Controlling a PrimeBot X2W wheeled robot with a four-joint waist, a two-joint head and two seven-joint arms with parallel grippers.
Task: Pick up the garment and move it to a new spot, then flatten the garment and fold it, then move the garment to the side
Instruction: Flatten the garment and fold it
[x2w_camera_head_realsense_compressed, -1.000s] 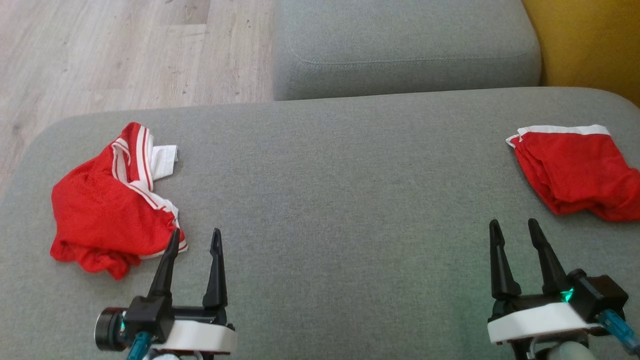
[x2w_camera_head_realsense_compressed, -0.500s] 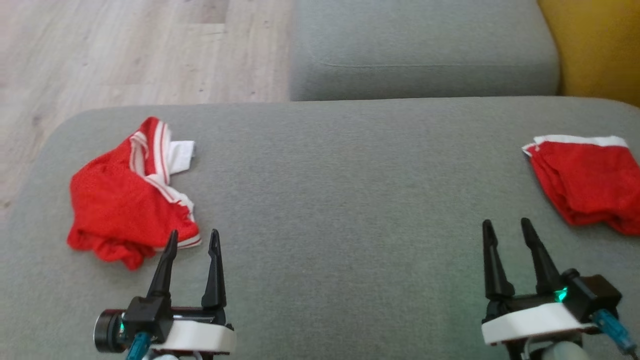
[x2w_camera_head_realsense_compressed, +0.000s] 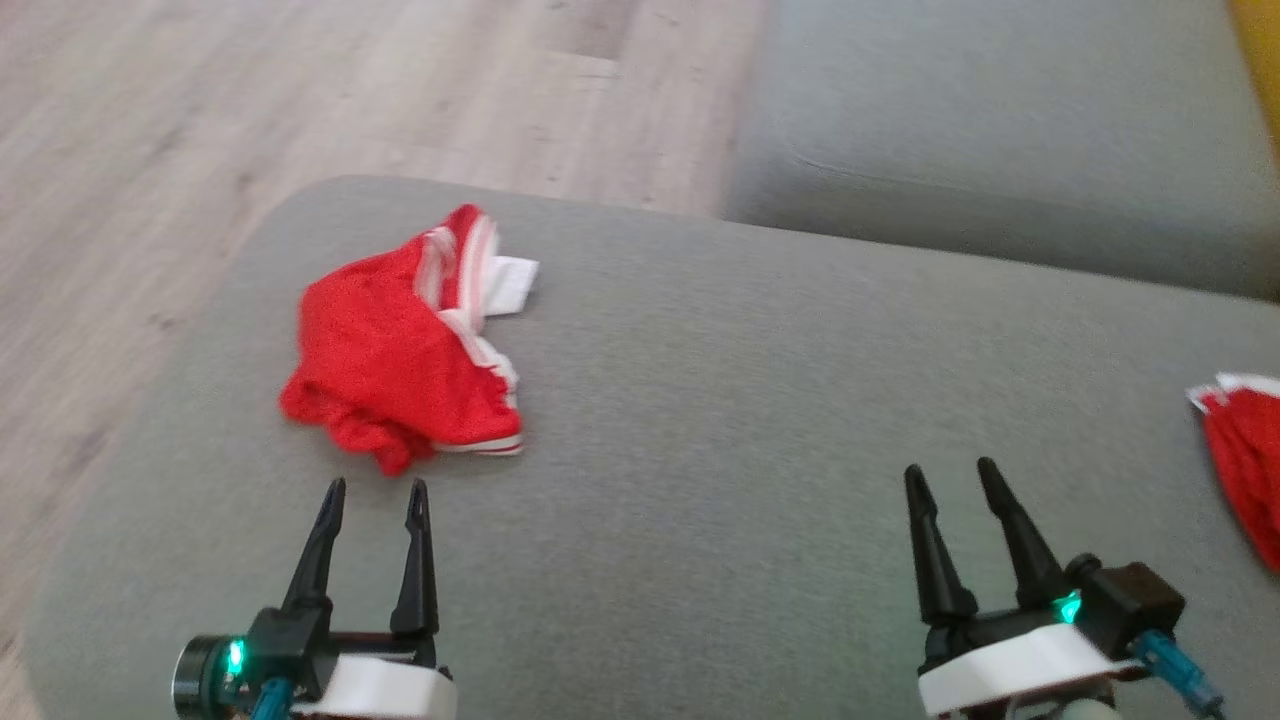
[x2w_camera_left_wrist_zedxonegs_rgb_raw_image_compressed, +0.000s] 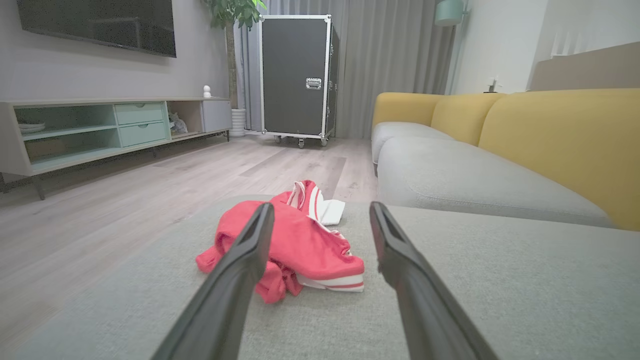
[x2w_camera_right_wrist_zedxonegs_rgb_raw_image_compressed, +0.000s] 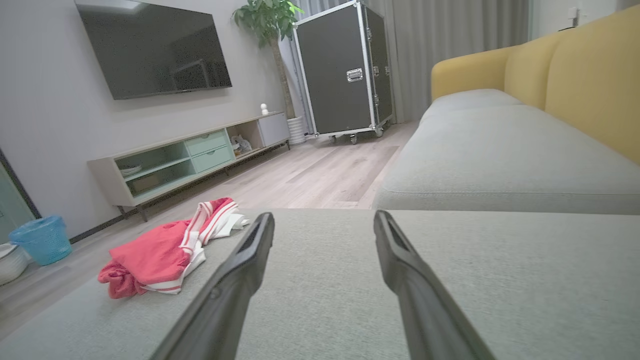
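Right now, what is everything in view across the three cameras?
crumpled garment: 1, red and white, cushion's left
second garment: 1, red and white, cushion's right edge
cushion: 1, grey, under grippers
sofa: 1, grey and yellow, beyond cushion
floor: pale wood, around cushion
television: 1, black, on wall
cabinet: 1, pale and green, under television
case: 1, black, past cabinet
plant: 1, green, beside case
basket: 1, blue, on floor
left gripper: 1, dark, open, near crumpled garment
right gripper: 1, dark, open, over cushion
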